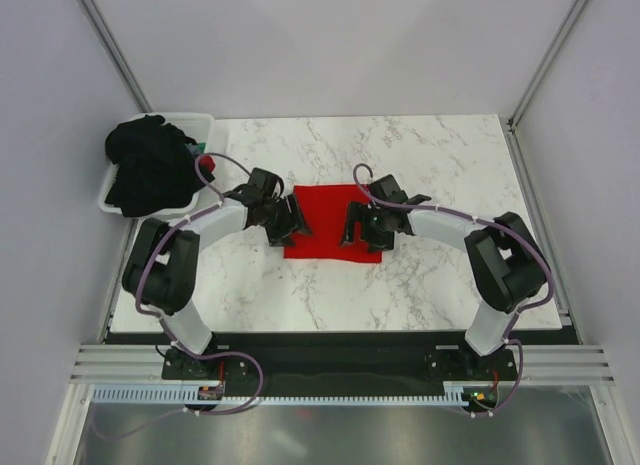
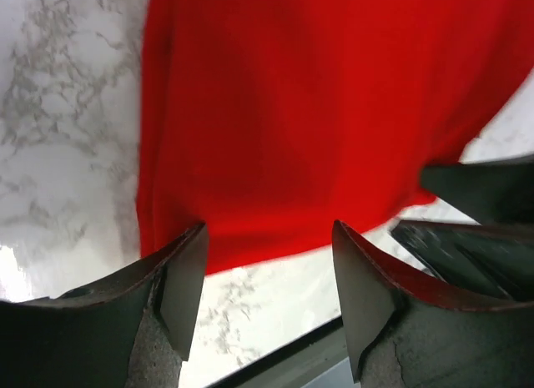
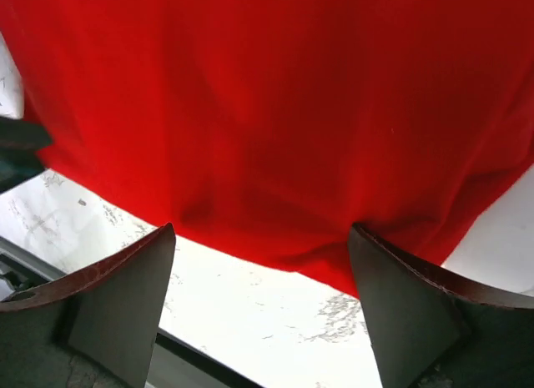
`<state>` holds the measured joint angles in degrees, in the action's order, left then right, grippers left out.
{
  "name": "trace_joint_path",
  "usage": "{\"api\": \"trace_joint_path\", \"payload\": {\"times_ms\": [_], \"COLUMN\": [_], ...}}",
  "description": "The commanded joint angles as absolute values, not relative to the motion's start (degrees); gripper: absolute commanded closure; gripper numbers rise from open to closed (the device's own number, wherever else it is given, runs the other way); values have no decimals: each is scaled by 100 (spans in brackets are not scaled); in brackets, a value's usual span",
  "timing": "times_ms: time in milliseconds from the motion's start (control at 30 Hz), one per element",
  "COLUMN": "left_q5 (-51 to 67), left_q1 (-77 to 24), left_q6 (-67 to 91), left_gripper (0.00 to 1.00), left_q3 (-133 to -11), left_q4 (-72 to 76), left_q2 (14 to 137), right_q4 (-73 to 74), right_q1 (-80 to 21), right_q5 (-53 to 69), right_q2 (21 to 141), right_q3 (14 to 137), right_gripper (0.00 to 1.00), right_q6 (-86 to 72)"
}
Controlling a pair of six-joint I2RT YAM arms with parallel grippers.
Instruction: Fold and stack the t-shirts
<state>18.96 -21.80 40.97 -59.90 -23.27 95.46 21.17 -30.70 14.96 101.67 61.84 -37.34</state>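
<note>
Dark fingers (image 2: 179,288) of the left gripper (image 2: 269,238) fill the bottom of the left wrist view. They are partly open with nothing between them, their tips just at the near hem of the red t-shirt (image 2: 309,113).

From above, a white tub (image 1: 185,116) sits at the far left corner of the marble table (image 1: 430,155), heaped with crumpled black t-shirts (image 1: 148,170) that spill over its rim. The left arm reaches from its base at the near edge toward the middle of the table, where the left gripper (image 1: 292,223) stands at the left edge of the red t-shirt (image 1: 328,225).

That shirt lies flat at the centre of the table as a compact, roughly rectangular fold, well apart from the tub. In the left wrist view its left side runs as a straight folded edge against bare marble, and dark parts of the other arm's tool show at the right border.

On the shirt's right edge, the right gripper (image 1: 352,228) faces the left one across the cloth. The right arm bends in from its base at the near right.

Seen from the right wrist, the right gripper (image 3: 260,238) is wide open, its fingers (image 3: 125,304) holding nothing. The red t-shirt (image 3: 275,104) covers the upper part of that view, with its hem lying level with the fingertips and white marble showing below it.
</note>
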Motion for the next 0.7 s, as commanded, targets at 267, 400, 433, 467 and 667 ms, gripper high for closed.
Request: {"api": "trace_joint_path", "payload": {"times_ms": [267, 400, 433, 467, 667], "left_q5": [1881, 1679, 1522, 1442, 1073], "left_q1": [-2583, -2847, -2874, -2918, -3208], "left_q6": [4429, 4491, 4483, 4395, 3824], "left_gripper": [33, 33, 32, 30, 5], "left_q3": [-4564, -4228, -4245, -4402, -5729], "left_q4": [-1160, -1458, -1616, -1974, -3513], "left_q2": [9265, 8404, 8194, 7748, 6787], "right_q4": [2389, 3232, 3382, 3540, 3815], "right_q1": [-2470, -2435, -2435, -2443, -2443], "right_q5": [511, -254, -403, -604, -415], "right_q2": [9080, 8492, 8403, 8333, 8042], "right_q3": [5001, 5220, 5316, 5535, 6055], "right_gripper": [7, 6, 6, 5, 5], "right_q6": [-3059, -2971, -2953, -2927, -2813]}}
